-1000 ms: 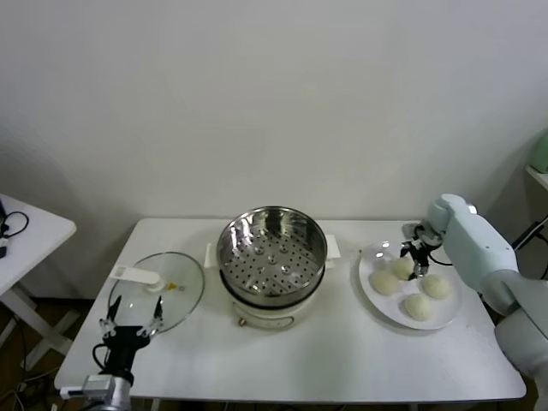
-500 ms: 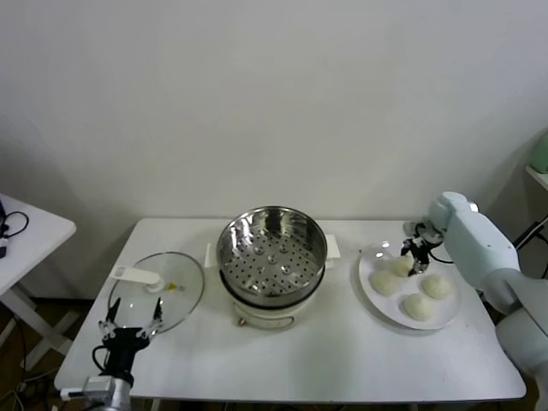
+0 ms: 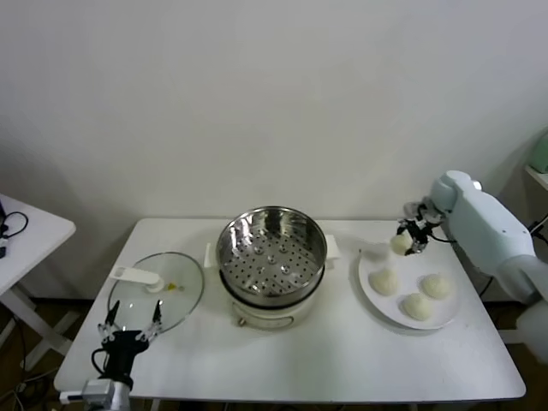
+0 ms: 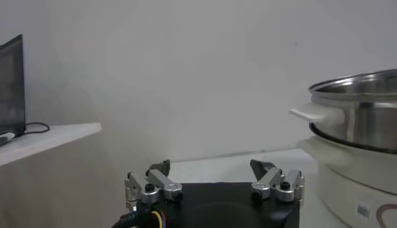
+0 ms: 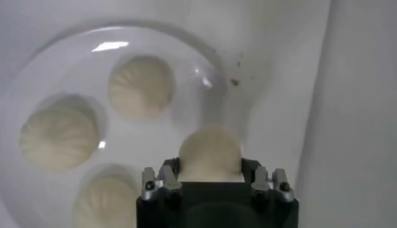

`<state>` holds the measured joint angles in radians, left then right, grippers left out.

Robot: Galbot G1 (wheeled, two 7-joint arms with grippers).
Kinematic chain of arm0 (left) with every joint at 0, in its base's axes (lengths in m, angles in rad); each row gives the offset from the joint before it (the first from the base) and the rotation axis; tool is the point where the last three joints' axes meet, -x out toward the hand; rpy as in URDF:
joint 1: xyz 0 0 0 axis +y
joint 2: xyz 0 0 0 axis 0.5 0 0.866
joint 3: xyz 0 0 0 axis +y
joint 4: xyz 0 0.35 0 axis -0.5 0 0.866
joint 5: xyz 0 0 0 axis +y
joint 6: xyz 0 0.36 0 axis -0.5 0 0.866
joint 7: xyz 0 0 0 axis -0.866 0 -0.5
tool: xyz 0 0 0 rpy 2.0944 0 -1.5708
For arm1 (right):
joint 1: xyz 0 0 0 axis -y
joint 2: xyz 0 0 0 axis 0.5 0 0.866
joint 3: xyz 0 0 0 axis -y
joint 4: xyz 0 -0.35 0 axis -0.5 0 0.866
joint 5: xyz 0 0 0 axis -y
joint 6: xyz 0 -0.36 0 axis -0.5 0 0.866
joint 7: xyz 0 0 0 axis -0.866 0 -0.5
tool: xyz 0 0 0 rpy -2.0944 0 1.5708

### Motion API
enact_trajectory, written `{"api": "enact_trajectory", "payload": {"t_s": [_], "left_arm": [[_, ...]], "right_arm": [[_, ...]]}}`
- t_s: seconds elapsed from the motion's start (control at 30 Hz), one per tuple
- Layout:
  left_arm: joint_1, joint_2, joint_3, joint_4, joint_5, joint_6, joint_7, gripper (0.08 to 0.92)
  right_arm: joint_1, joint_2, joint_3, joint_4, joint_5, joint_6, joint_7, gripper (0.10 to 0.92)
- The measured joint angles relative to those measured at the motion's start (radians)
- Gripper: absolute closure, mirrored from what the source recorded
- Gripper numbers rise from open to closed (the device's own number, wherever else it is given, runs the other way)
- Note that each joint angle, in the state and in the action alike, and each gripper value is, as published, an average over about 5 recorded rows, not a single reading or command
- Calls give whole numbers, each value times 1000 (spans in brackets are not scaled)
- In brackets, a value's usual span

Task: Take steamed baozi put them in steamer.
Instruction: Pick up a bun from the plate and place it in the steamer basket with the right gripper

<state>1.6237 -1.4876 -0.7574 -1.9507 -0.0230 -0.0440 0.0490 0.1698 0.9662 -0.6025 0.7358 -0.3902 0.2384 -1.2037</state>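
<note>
Right gripper (image 3: 409, 238) clamps round cream-white dough bun (image 3: 400, 243) above flat white plate (image 3: 445, 318); left gripper (image 3: 131, 322) parked, spread wide, empty.

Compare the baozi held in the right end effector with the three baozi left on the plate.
The held baozi is lifted clear of the plate, clamped in the right end effector; the three remaining baozi rest on the plate, ungripped. The held one hangs over the plate's rim nearest the wall; the rest sit inside it. All look alike: round, cream-white.
</note>
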Motion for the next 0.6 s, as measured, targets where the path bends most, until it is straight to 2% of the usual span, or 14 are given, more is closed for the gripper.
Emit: {"api": "enact_trajectory", "payload": {"t_s": [0.37,0.6], "left_arm": [[1,4,2,-19,8,4,2,177],[4,7,2,-25,11,6,4,177]], "right_arm": [[169,12,-197,306,38,51,-10,372],[214,77,-267,429,1,95,-10,370]]}}
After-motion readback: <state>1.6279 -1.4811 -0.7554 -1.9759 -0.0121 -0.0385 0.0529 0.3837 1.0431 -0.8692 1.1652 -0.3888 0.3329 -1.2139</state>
